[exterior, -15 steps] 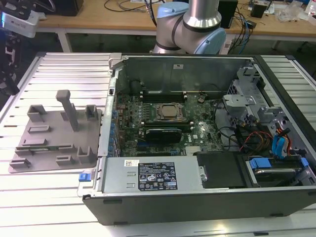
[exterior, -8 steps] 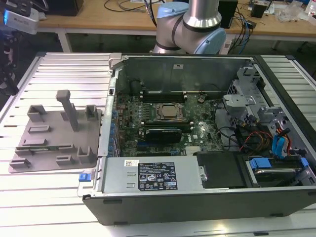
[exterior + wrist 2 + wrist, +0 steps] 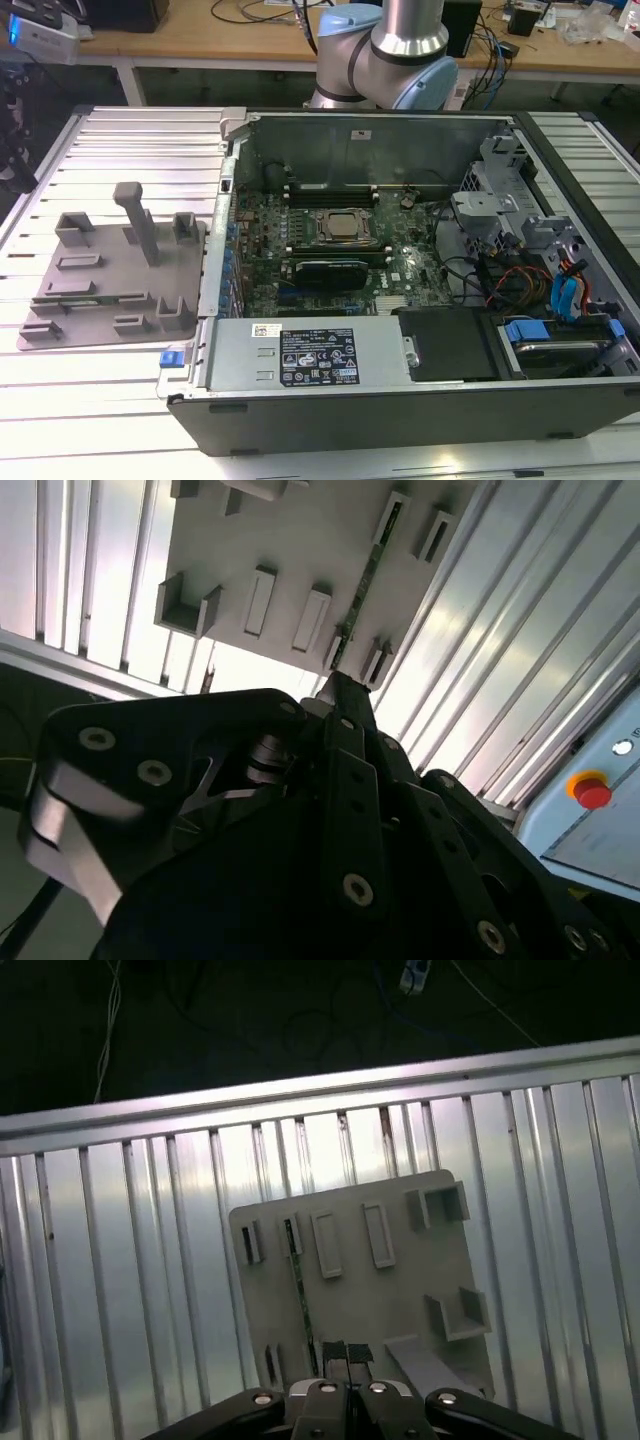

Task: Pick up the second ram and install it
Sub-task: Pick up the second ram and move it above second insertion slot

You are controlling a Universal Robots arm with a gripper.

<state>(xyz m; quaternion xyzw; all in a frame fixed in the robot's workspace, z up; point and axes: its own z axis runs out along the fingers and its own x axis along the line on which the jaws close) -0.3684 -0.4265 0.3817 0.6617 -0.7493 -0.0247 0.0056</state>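
Observation:
The second ram [image 3: 300, 1300] is a thin green stick standing on edge in a slot of the grey holder plate [image 3: 400, 1280]. In the second wrist view the second ram [image 3: 366, 575] runs along the same holder plate [image 3: 230, 540]. My gripper [image 3: 346, 1353] hangs well above the plate, apart from the stick, with its two dark fingertips side by side and nothing between them. In the second wrist view the gripper [image 3: 340, 685] tapers to one narrow tip pointing at the stick's near end. In the exterior view the holder plate [image 3: 100, 270] lies left of the open computer case [image 3: 400, 400].
Inside the case the processor [image 3: 343, 226] sits mid-board with long memory slots on both sides, and cables and drive bays fill the exterior view's right. The ridged metal table [image 3: 130, 140] carries everything. A red button [image 3: 592, 793] sits on a panel off the table.

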